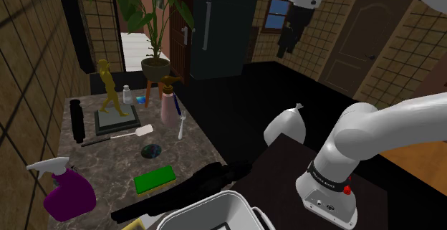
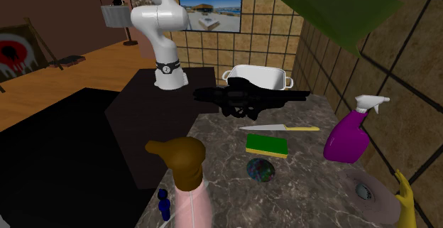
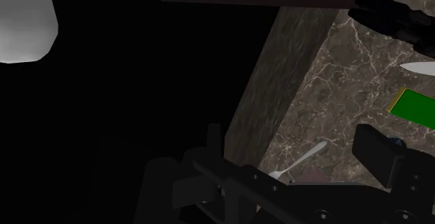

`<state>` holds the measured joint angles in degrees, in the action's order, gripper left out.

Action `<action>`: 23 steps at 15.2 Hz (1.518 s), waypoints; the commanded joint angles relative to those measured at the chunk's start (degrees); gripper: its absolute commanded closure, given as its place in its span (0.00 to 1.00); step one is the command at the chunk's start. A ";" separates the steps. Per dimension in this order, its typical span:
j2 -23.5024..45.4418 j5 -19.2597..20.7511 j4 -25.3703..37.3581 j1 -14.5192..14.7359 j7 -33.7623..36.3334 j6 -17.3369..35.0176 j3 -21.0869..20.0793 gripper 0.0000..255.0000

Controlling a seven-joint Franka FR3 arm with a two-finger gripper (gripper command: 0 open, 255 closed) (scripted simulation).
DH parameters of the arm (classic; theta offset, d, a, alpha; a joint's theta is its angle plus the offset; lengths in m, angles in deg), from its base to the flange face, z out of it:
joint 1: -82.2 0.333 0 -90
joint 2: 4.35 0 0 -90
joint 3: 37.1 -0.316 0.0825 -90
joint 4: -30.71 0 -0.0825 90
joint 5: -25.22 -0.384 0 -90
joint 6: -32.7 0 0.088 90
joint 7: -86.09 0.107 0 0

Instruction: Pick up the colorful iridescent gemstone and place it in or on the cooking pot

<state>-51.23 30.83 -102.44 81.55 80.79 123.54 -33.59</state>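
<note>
Closest in the shoulder view sits the white cooking pot, with a black object lying just past it. The iridescent gemstone rests on the marble counter near the green sponge. My gripper hangs high, well apart; open or closed, I cannot tell. I should swing over, descend vertically and straddle the low stone without nudging the sponge.

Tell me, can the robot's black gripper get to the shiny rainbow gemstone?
Probably yes: the round iridescent gemstone lies uncovered on the marble countertop, though the black gripper hangs high, far aside.
</note>
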 commanded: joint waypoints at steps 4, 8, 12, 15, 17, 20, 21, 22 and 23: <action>4.28 -1.83 -0.53 0.75 3.14 3.02 -2.05 0.00; 10.76 -4.05 -0.30 1.72 7.10 6.99 -4.66 0.00; 17.98 -5.95 1.02 2.67 10.84 10.75 -7.06 0.00; 23.79 -7.11 2.72 3.35 13.52 13.34 -8.72 0.00; 27.81 -7.75 4.19 3.80 15.26 14.91 -9.74 0.00; 34.04 -8.49 6.89 4.44 17.80 16.99 -11.17 0.00; 36.16 -8.68 7.92 4.67 18.63 17.61 -11.60 0.00; 38.29 -8.84 9.02 4.89 19.45 18.18 -12.02 0.00; 40.45 -8.97 10.18 5.13 20.27 18.71 -12.40 0.00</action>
<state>-13.08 21.98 -93.47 86.56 100.42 141.64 -45.72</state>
